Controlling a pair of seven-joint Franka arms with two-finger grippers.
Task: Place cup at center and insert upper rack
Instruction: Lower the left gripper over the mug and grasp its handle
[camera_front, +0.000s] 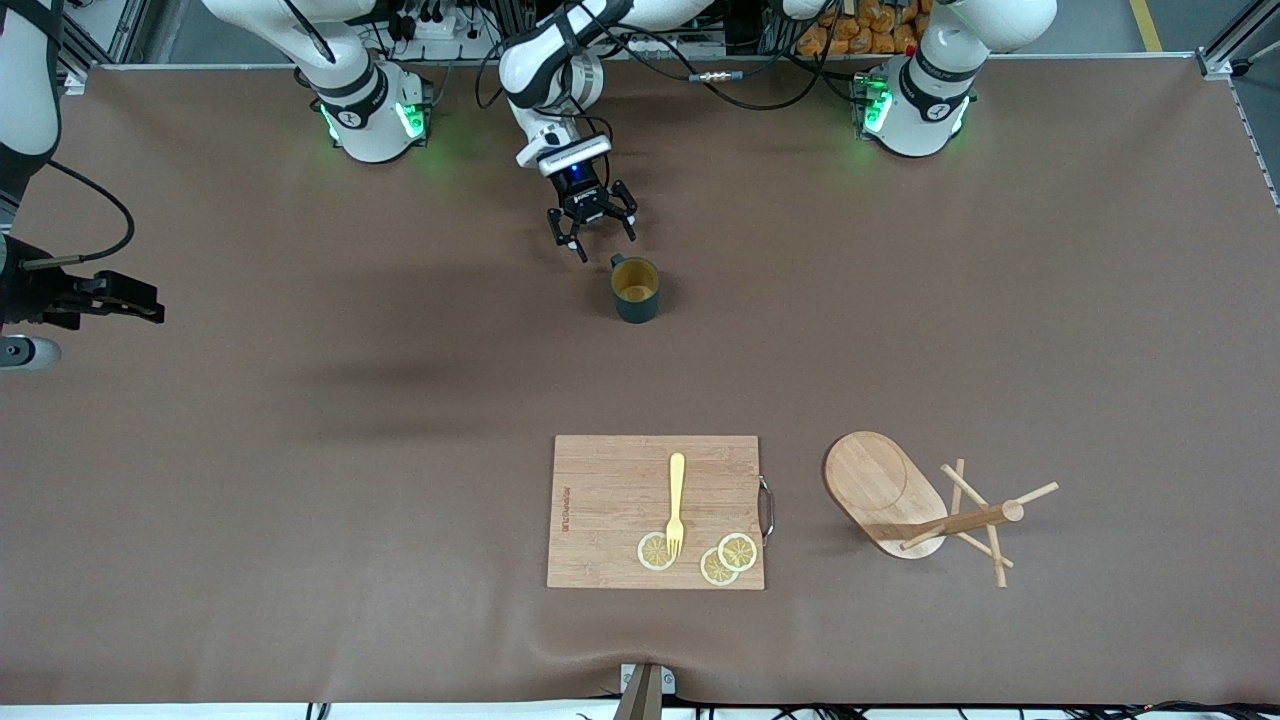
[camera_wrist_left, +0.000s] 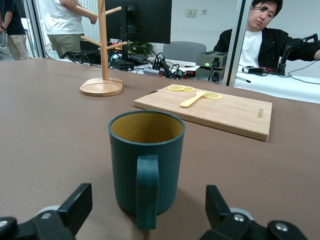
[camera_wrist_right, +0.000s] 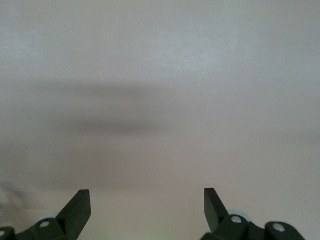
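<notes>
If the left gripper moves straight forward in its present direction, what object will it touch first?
Most likely the cup: its handle faces the open left gripper and lies between the fingertips. The cutting board lies farther along that line.

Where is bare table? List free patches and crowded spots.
Free: the strip between the cup and the cutting board; the stretch from the board toward the right arm's end, where the open right gripper waits. Crowded: by the cup, where the open left gripper hovers; the gap between board and upper rack.
</notes>
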